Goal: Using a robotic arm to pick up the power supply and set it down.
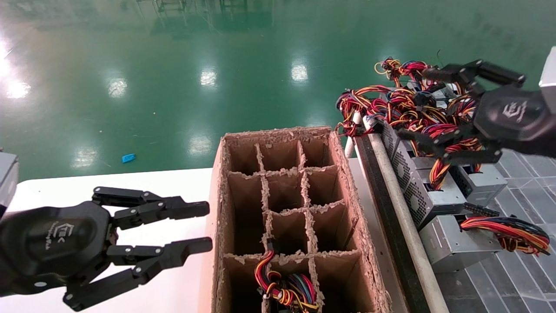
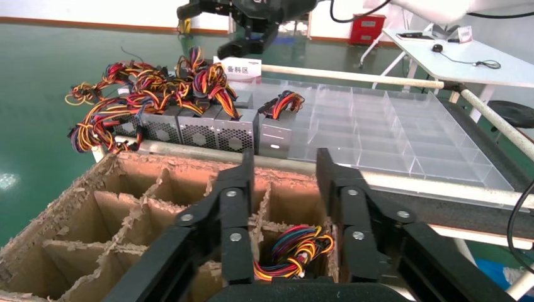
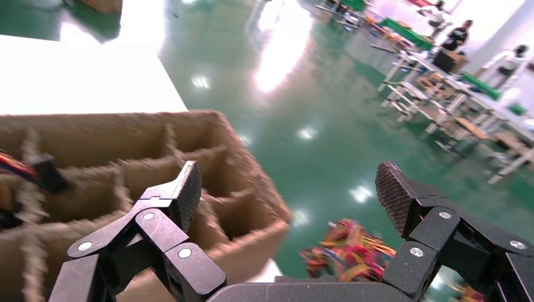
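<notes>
The right gripper hangs wide open and empty above the wire tangle at far right. The power supply sits in the cardboard box's near middle cell. The left gripper waits open over the white table.

Power supply: I see only its purple, blue, red and yellow wire bundle, sunk in a near-row cardboard cell. Right gripper: black, spread wide.
</notes>
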`<state>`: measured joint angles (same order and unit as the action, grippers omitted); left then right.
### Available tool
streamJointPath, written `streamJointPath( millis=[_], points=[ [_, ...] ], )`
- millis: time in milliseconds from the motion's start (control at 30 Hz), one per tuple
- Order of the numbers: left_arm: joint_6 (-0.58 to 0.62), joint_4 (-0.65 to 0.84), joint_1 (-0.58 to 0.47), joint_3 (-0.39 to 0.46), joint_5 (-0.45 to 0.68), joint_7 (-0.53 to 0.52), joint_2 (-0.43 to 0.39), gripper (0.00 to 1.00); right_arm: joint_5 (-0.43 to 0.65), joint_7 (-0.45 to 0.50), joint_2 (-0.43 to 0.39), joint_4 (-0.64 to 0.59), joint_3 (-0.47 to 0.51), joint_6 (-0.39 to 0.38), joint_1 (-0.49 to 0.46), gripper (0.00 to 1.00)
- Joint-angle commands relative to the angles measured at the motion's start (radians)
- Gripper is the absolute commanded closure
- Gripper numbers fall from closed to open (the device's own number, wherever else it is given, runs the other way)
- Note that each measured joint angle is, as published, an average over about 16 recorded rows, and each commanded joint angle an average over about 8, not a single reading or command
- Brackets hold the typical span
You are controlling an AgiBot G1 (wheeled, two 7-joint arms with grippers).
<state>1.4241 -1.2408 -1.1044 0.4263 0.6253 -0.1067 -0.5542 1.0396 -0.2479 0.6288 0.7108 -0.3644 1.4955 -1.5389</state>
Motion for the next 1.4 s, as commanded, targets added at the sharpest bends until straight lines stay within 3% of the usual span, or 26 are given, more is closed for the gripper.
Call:
streamJointPath(
  millis=[33, 967, 1400],
  points=[
    [0.0, 0.0, 0.0, 0.0, 0.0, 0.0, 0.0, 0.0, -0.021, 0.029, -0.001, 0.038, 0.006, 0.0, 0.031, 0.0],
    [0.0, 0.0, 0.0, 0.0, 0.0, 0.0, 0.0, 0.0, -0.303, 0.426, -0.017, 0.563, 0.083, 0.0, 0.456, 0.0],
    [0.0, 0.0, 0.0, 0.0, 0.0, 0.0, 0.0, 0.0, -0.322, 0.443, -0.019, 0.592, 0.09, 0.0, 0.481, 0.0]
  ],
)
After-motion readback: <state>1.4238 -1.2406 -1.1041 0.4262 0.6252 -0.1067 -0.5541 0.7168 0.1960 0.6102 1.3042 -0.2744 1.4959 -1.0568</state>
